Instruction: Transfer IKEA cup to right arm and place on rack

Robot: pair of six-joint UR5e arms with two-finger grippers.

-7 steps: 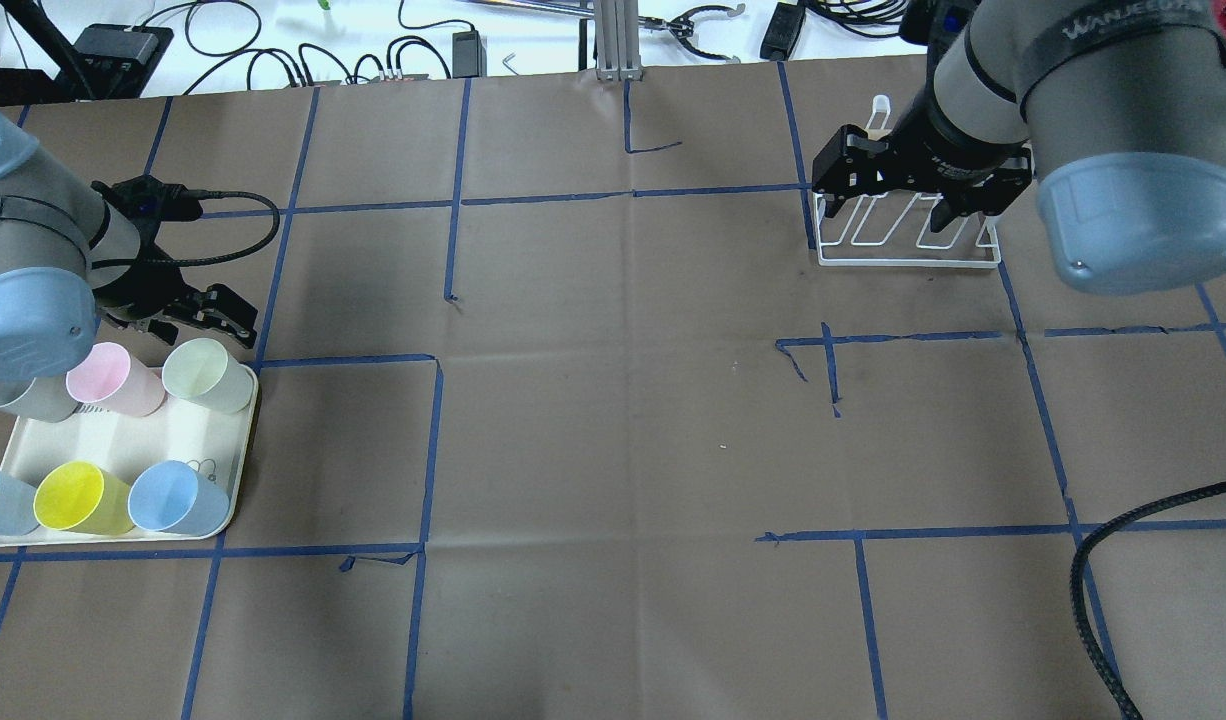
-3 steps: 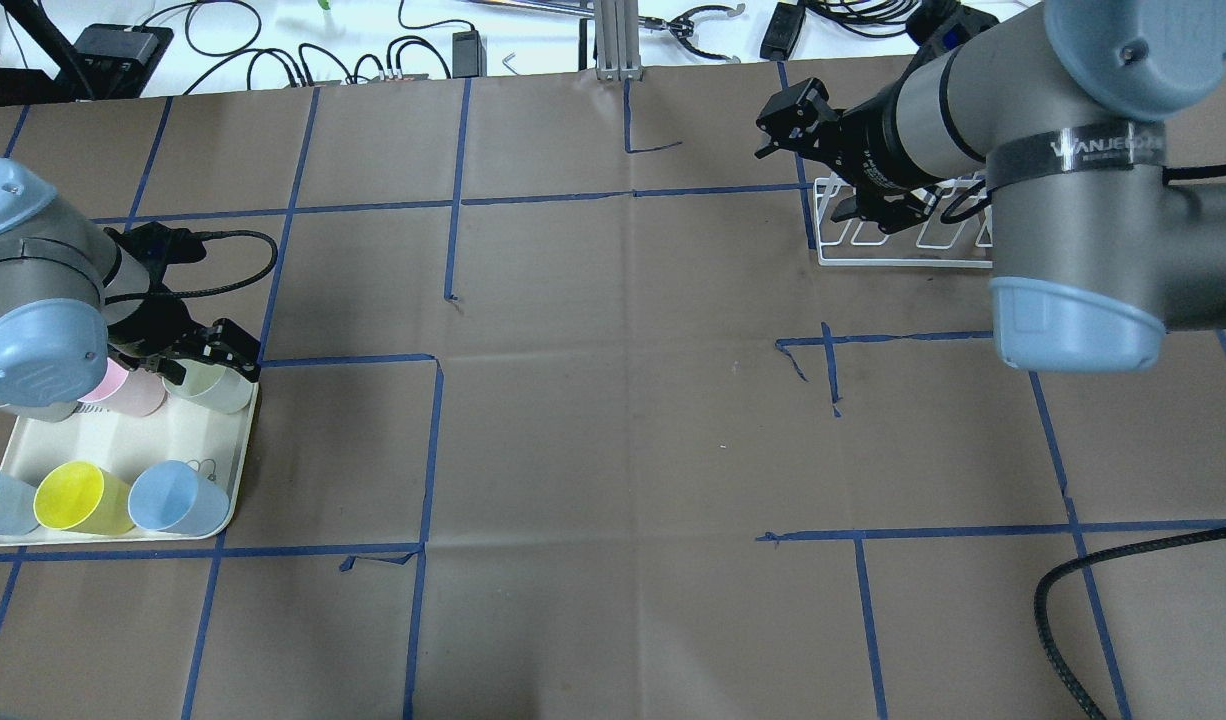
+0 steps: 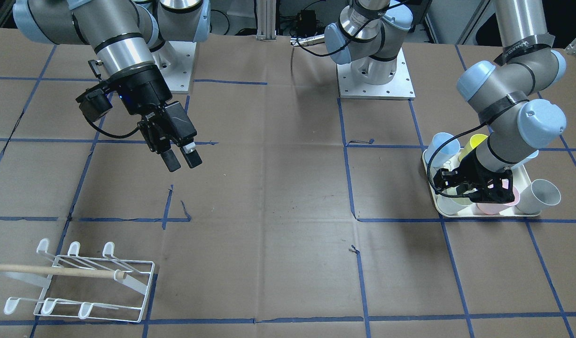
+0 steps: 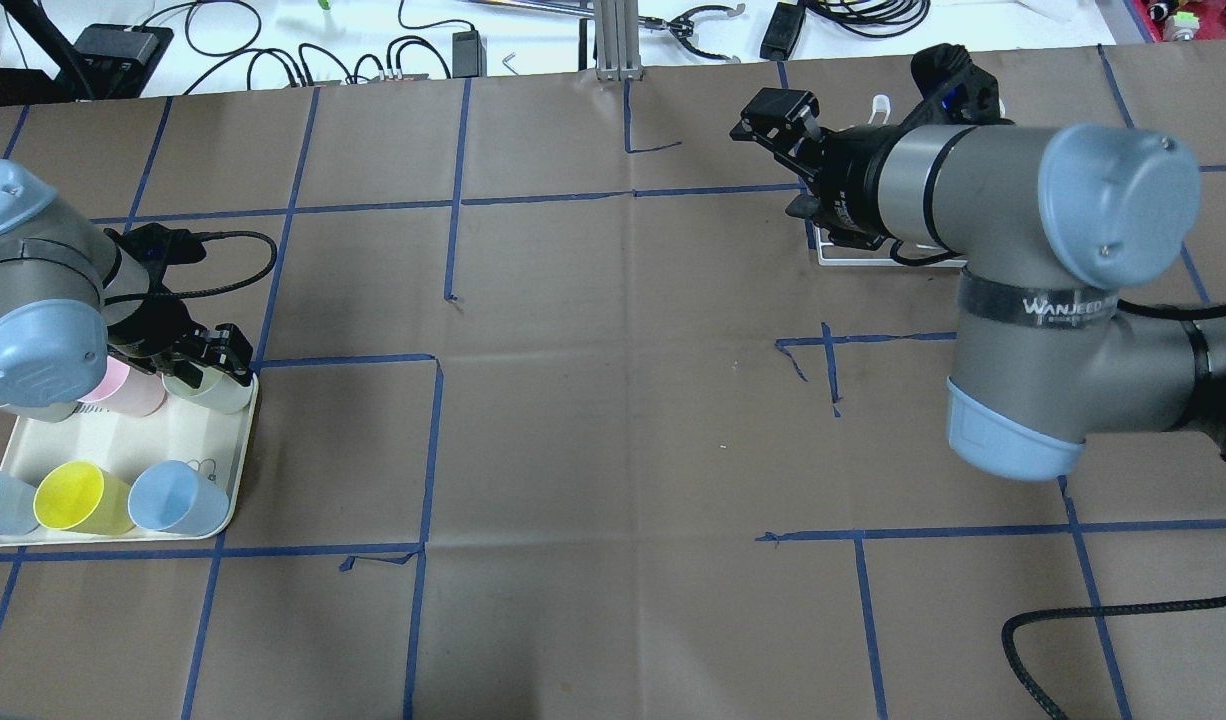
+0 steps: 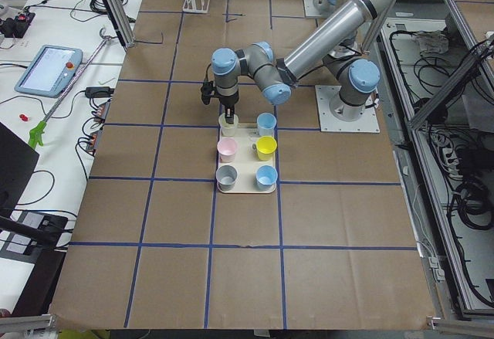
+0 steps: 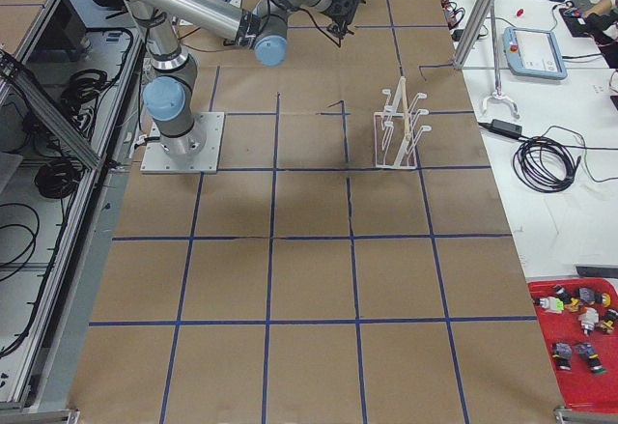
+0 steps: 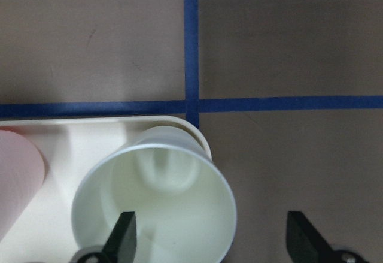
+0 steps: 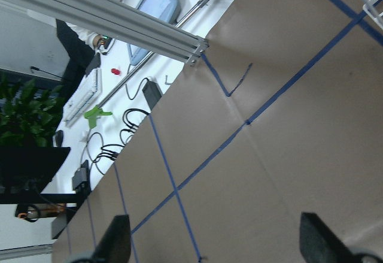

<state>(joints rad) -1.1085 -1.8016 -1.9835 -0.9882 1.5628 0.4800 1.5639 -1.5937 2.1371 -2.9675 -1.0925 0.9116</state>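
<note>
Several pastel cups stand on a cream tray point(image 4: 123, 440). My left gripper point(image 4: 213, 365) is open and low over the pale green cup point(image 4: 221, 393) at the tray's far right corner. In the left wrist view the left gripper point(image 7: 212, 236) has one fingertip point(image 7: 124, 234) inside the cup point(image 7: 154, 185) and the other outside its wall. My right gripper point(image 3: 181, 160) is open, empty and raised above the table. In the overhead view the right gripper point(image 4: 773, 160) points left, beside the white wire rack point(image 3: 142, 291), whose base point(image 4: 853, 260) is mostly hidden by the arm.
On the tray are also a pink cup point(image 4: 133, 390), a yellow cup point(image 4: 78, 497), a grey cup and two light blue cups point(image 4: 178, 497). Blue tape lines cross the brown table cover. Cables and tools lie beyond the table's far edge point(image 4: 423, 50).
My left gripper has come down onto the pale green cup. My right arm has turned above the rack, and its gripper now points left.
</note>
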